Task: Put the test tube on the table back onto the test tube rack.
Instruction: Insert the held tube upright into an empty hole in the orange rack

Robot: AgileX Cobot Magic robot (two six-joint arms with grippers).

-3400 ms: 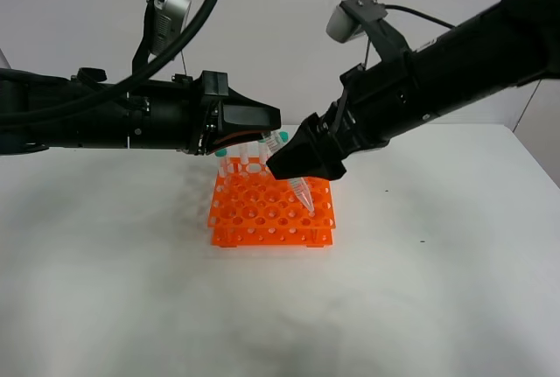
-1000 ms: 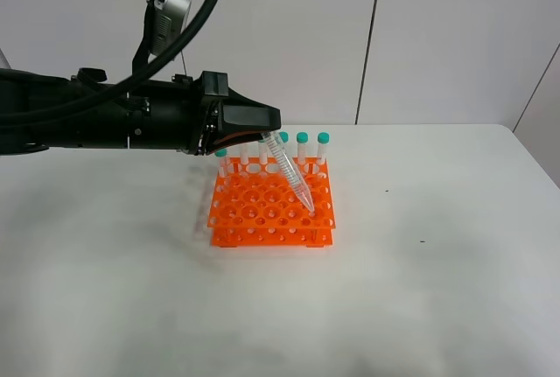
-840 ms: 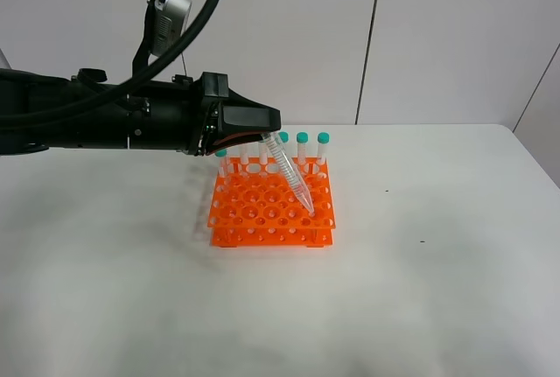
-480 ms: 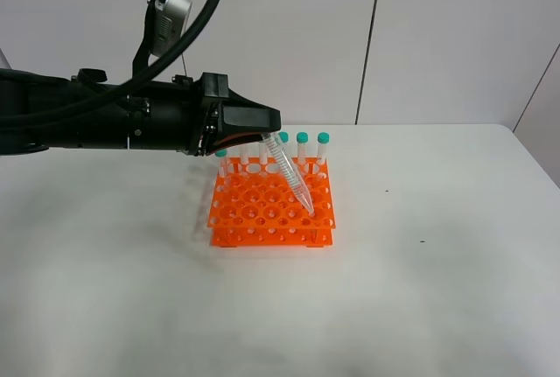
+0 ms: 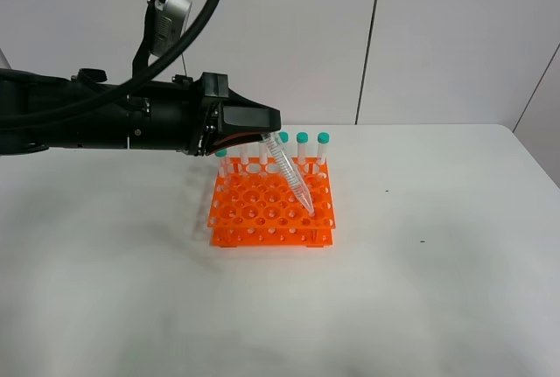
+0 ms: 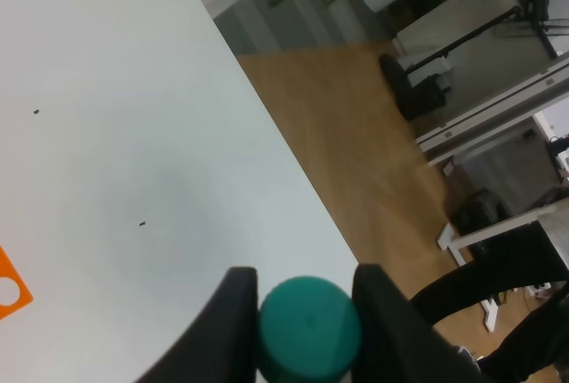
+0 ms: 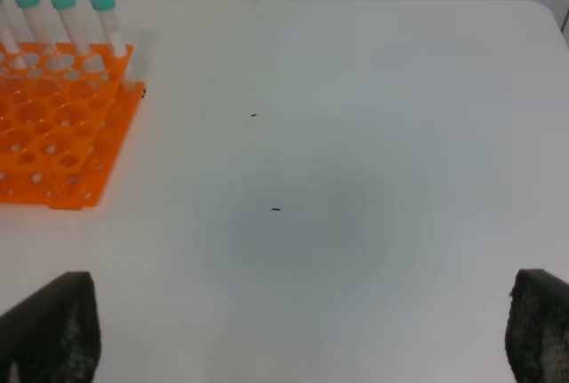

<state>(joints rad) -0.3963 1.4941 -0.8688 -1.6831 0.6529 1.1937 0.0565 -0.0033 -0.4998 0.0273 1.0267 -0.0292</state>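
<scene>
My left gripper (image 5: 265,130) is shut on the teal cap of a clear test tube (image 5: 293,180). The tube hangs tilted, with its pointed tip in the air, well above the orange rack (image 5: 254,219). The tip is not inside a hole. In the left wrist view the teal cap (image 6: 309,325) sits between the two black fingers (image 6: 233,330). My right gripper (image 7: 293,334) is open and empty over the bare table (image 7: 356,134), to the right of the rack (image 7: 53,134). It is out of the exterior view.
Several capped tubes (image 5: 312,148) stand upright in the rack's back row and also show in the right wrist view (image 7: 64,14). The table's right edge (image 6: 293,179) drops to a wooden floor. The left arm (image 5: 114,119) reaches in above the table.
The right arm, which was beside the tube over the rack 3.4 s ago, has pulled back out of the exterior view. Over the last second nothing has visibly moved.
</scene>
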